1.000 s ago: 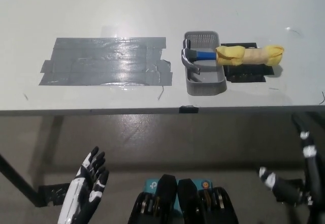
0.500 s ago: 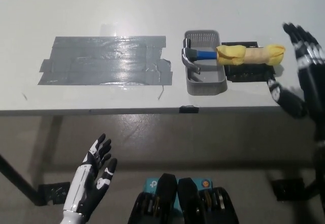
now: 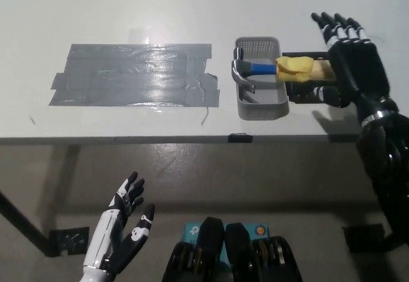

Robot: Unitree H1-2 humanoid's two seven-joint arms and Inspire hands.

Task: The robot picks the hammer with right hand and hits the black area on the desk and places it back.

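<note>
The hammer [image 3: 281,70] is seen at the upper right of the frame, its metal head resting inside a small grey basket [image 3: 260,107] and its yellow-wrapped handle reaching rightward over the basket's rim onto a black pad [image 3: 300,93]. The black right robot hand [image 3: 350,58] is held over the right end of the handle, fingers spread and open, with nothing gripped; part of the handle is hidden beneath it. A broad patch of dark grey tape [image 3: 134,75] is laid on the white counter [image 3: 192,7] in the upper left of the frame, just beside the basket. The white left robot hand [image 3: 121,234] is seen at the lower left, below the counter edge, open with fingers apart and holding nothing.
</note>
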